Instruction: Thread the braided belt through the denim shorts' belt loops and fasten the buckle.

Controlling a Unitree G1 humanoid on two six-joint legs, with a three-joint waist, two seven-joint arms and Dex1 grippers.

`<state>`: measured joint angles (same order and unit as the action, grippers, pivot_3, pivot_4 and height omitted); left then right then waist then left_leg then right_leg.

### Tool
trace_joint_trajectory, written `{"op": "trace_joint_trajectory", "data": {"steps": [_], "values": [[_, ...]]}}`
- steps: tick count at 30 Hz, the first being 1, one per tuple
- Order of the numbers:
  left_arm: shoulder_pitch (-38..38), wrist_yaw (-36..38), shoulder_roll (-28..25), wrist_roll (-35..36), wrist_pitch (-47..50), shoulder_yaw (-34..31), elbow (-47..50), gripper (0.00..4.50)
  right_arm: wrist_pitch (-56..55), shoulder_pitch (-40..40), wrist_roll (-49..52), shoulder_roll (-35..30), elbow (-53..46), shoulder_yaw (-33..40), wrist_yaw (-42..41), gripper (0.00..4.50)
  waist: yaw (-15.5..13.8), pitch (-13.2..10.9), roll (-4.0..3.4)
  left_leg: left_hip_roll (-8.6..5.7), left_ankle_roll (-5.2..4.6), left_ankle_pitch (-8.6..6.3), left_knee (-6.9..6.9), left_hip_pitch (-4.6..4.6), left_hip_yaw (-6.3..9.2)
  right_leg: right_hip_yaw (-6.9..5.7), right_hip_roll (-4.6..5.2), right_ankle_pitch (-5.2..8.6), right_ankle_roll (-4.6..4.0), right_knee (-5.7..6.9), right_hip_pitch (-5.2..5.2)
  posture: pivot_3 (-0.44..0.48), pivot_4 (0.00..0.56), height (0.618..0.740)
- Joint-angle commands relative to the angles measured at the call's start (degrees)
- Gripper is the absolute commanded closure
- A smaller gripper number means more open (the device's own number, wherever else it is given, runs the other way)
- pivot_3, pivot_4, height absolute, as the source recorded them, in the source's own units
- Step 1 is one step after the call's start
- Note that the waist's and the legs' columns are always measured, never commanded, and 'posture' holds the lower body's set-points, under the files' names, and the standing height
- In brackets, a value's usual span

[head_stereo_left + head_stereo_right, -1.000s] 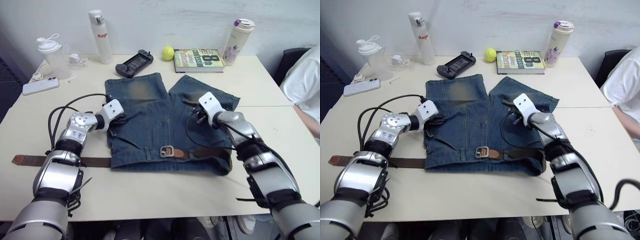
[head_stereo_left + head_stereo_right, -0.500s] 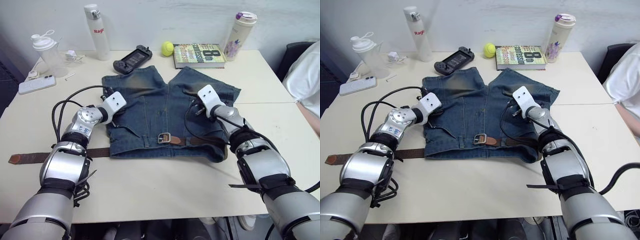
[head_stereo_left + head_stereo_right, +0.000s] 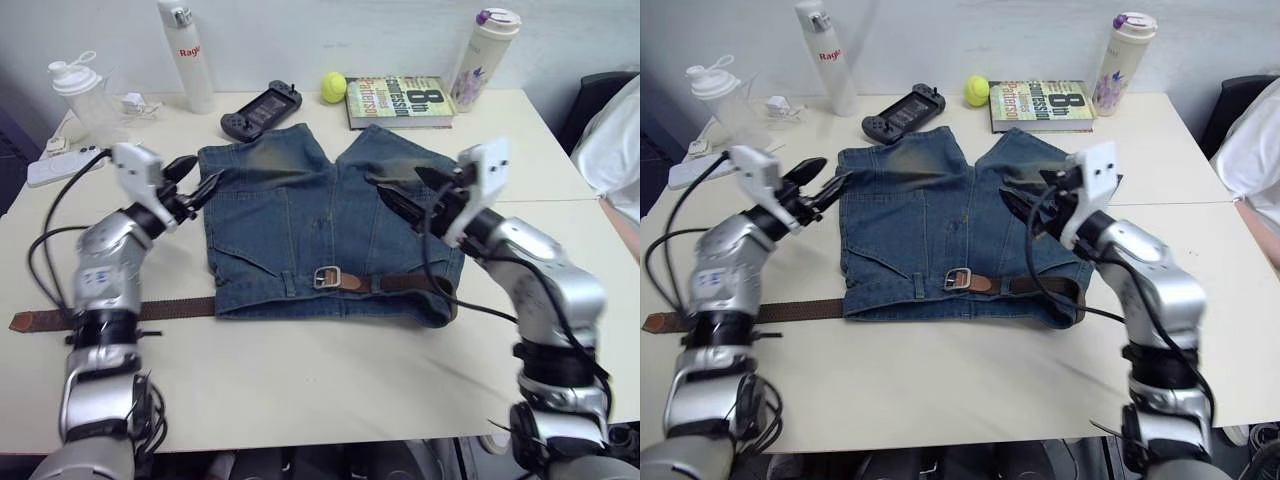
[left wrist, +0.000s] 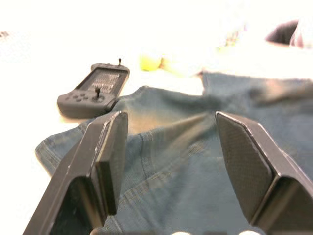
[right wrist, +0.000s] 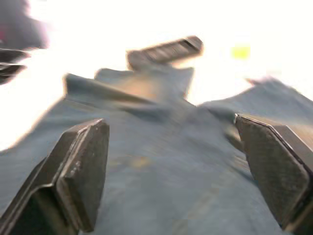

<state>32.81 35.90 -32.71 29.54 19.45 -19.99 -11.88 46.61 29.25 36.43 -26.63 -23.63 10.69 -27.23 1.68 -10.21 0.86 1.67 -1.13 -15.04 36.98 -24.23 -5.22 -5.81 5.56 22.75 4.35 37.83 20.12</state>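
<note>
Two open grippers hang above the blue denim shorts [image 3: 325,235], which lie flat on the cream table [image 3: 300,370] with the waistband toward the robot, probably laid out that way so the waistband can be reached.

Left of the shorts, the long dark-brown braided belt [image 3: 110,313] trails out from under the waistband across the bare table, its reddish tip well out from the denim; that loose tail looks like the free end still to be threaded. Above the shorts' left edge, the left gripper [image 3: 190,185] holds nothing, its two black fingers spread apart, pointing in toward the faded leg. The left wrist view shows those fingers [image 4: 110,161] wide open over denim, so no cloth is pinched.

Along the shorts' waistband the belt runs under only some of the small denim belt loops [image 3: 291,283], and the silver rectangular metal buckle [image 3: 328,277] rests near the middle of the waistband with the strap passing on to the right. From this, the belt seems only partly threaded and the buckle still open, though the prong cannot be made out.

Over the shorts' right leg, the right gripper [image 3: 405,200] is likewise empty, its fingers parted, clear of the cloth.
</note>
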Motion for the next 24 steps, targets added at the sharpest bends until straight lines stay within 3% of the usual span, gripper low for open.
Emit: {"op": "trace_joint_trajectory", "data": {"steps": [1, 7, 13, 18, 21, 24], "values": [[-8.33, -3.02, -1.47, 13.0, 14.79, -8.14, 13.66, 1.33, 4.98, -4.95, 7.54, -2.34, -8.44, 0.82, -2.5, 0.05, -0.07, -0.02, -0.02, 0.0, 0.01, 0.01, 0.0, 0.14, 0.03, 0.0, -0.01, 0.0, 0.0, -0.07, -0.2, 0.0, 0.15, 0.74], [-30.48, -9.72, 0.98, 30.84, 31.46, -23.2, 21.92, 1.33, 5.88, -12.12, 9.07, -6.55, -13.6, -2.47, -5.0, 0.05, -0.06, -0.09, 0.01, -0.09, -0.11, -0.1, -0.16, 0.72, -0.01, 0.26, 0.05, 0.01, 0.01, -0.57, -0.93, 0.0, 0.15, 0.74], [-44.29, -17.05, 5.3, 39.85, 35.04, -33.38, 20.53, 1.33, 4.56, -13.98, 9.07, -7.93, -14.86, -3.44, -6.06, 0.05, -0.39, -0.15, 0.19, -0.13, -0.06, -0.16, -0.23, 0.78, 0.02, 0.54, 0.02, 0.01, 0.02, -0.84, -0.92, 0.0, 0.15, 0.74], [-46.53, -23.32, 5.59, 44.32, 37.67, -33.79, 20.19, 1.33, 4.66, -13.44, 9.47, -7.81, -15.77, -4.07, -5.62, 0.05, -0.14, -0.12, 0.25, -0.16, -0.07, -0.3, -0.4, 0.88, -0.07, 0.69, 0.05, 0.01, 0.02, -0.87, -0.92, 0.0, 0.15, 0.74], [-43.81, -32.06, 3.49, 44.7, 44.55, -29.94, 14.04, 1.33, 5.53, -13.09, 10.55, -8.29, -17.43, -4.11, -5.45, 0.05, -0.14, -0.11, 0.24, -0.18, -0.01, -0.24, -0.7, 0.98, -0.12, 0.78, 0.02, 0.01, 0.02, -0.94, -0.89, 0.0, 0.15, 0.74], [-39.84, -38.08, 3.75, 48.36, 45.66, -30.59, 8.59, 1.33, 6.06, -12.46, 11.53, -9.35, -18.68, -3.59, -5.13, 0.05, -0.52, 0.1, -0.19, -0.21, -0.14, -0.14, -0.85, 1.07, -0.08, 0.86, 0.01, 0.01, 0.02, -0.83, -0.85, 0.0, 0.15, 0.74]]}}
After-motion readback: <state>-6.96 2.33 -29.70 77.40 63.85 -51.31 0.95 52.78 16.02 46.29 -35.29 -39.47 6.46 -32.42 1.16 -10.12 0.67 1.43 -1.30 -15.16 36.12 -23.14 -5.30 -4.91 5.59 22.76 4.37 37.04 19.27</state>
